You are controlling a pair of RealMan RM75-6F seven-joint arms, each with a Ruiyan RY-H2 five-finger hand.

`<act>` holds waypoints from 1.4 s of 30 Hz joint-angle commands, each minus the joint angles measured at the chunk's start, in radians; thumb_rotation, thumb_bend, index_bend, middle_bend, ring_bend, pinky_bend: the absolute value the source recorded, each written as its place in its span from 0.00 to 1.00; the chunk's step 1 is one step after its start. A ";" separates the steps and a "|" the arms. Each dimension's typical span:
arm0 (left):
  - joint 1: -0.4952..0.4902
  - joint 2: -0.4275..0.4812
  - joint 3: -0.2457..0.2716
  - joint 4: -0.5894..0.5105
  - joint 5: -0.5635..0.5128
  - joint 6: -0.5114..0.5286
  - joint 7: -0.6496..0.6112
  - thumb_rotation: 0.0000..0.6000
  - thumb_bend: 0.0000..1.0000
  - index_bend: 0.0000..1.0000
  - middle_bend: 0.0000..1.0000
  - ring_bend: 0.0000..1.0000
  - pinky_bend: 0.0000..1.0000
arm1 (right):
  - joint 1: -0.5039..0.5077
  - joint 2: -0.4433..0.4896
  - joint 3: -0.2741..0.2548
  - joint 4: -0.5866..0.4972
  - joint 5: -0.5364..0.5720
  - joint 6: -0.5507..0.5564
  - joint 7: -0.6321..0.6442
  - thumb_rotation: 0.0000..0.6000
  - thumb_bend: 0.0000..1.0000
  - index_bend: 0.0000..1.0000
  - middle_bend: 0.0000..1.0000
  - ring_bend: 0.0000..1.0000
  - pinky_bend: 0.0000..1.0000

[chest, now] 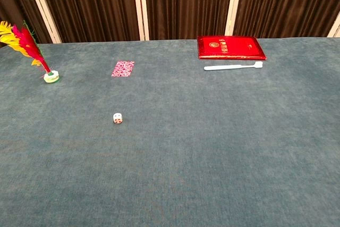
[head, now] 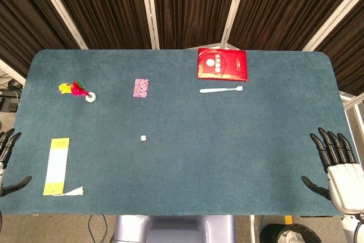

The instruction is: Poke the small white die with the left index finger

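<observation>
The small white die sits alone on the teal table cloth, left of centre; the chest view shows it with red pips facing the camera. My left hand is at the table's left edge, only partly in frame, fingers spread and holding nothing, far to the left of the die. My right hand hovers at the right edge, fingers apart and empty. Neither hand appears in the chest view.
A feathered shuttlecock stands at the far left. A pink patterned card lies behind the die. A red booklet and a white toothbrush lie at the back right. A yellow-and-white paper strip lies near my left hand.
</observation>
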 commanded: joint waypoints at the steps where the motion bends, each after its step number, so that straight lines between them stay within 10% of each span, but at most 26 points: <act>1: -0.001 -0.001 0.000 0.001 -0.001 -0.002 0.000 1.00 0.00 0.00 0.00 0.00 0.00 | 0.000 0.001 0.001 -0.001 0.002 0.000 0.001 1.00 0.00 0.00 0.00 0.00 0.00; 7: -0.008 -0.008 0.001 0.011 -0.009 -0.019 -0.002 1.00 0.00 0.00 0.00 0.00 0.00 | 0.002 0.000 0.003 0.000 0.010 -0.006 0.003 1.00 0.00 0.00 0.00 0.00 0.00; 8: -0.011 -0.011 0.001 0.013 -0.014 -0.027 0.006 1.00 0.00 0.00 0.12 0.12 0.05 | 0.004 0.000 0.004 0.000 0.013 -0.010 0.004 1.00 0.00 0.00 0.00 0.00 0.00; 11: -0.028 -0.019 -0.006 0.000 -0.028 -0.056 0.021 1.00 0.00 0.00 0.71 0.68 0.62 | 0.007 0.001 0.008 -0.002 0.018 -0.014 0.006 1.00 0.00 0.00 0.00 0.00 0.00; 15: -0.091 -0.038 -0.029 -0.009 -0.049 -0.143 0.032 1.00 0.13 0.00 0.89 0.88 0.98 | 0.011 0.005 0.013 -0.010 0.036 -0.022 0.018 1.00 0.00 0.00 0.00 0.00 0.00; 18: -0.164 -0.083 -0.050 -0.013 -0.069 -0.247 0.041 1.00 0.51 0.00 0.95 0.95 1.00 | 0.015 0.007 0.020 -0.006 0.059 -0.033 0.023 1.00 0.00 0.00 0.00 0.00 0.00; 21: -0.297 -0.121 -0.071 -0.021 -0.110 -0.463 0.016 1.00 0.65 0.00 0.97 0.96 1.00 | 0.026 0.005 0.033 -0.004 0.100 -0.057 0.029 1.00 0.00 0.00 0.00 0.00 0.00; 28: -0.479 -0.260 -0.130 0.029 -0.328 -0.703 0.160 1.00 0.70 0.00 0.98 0.96 1.00 | 0.054 0.002 0.054 0.006 0.174 -0.115 0.005 1.00 0.00 0.00 0.00 0.00 0.00; 42: -0.652 -0.434 -0.122 0.094 -0.591 -0.816 0.333 1.00 0.71 0.00 0.98 0.96 1.00 | 0.080 0.005 0.083 0.028 0.260 -0.159 0.030 1.00 0.00 0.00 0.00 0.00 0.00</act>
